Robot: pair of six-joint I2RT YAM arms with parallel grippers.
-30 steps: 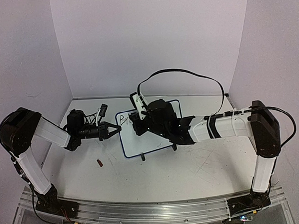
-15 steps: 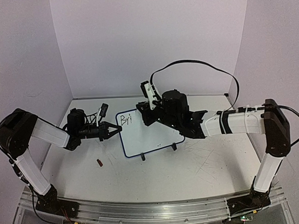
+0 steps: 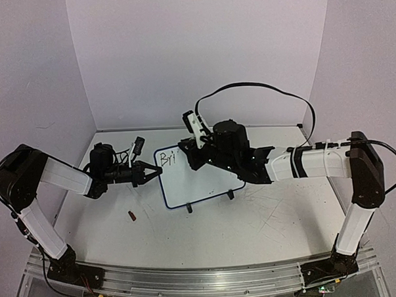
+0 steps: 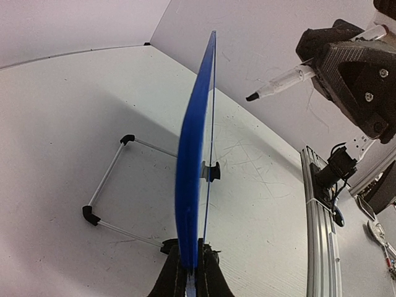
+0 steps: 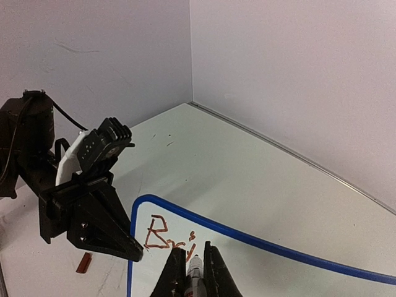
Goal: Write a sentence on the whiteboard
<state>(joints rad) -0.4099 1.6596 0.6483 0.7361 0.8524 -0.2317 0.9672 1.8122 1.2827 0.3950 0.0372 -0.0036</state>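
The left jaws pinch the whiteboard beside its lettering.

White whiteboard with blue rim and black feet, dark reddish-brown lettering at its top left corner, pale marker with black tip, dark red object near left edge of white table streaked with grey scratches

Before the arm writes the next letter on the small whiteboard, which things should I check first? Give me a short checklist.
1. Left gripper clamped on the edge of the small blue-rimmed whiteboard: ok.
2. Right gripper shut on the white marker pen: ok.
3. Marker tip touching the board: not ok, the left wrist view shows a gap.
4. Bare board to the right of the handwritten letters "Bri": ok.
5. Sentence finished: not ok, only those letters are written.
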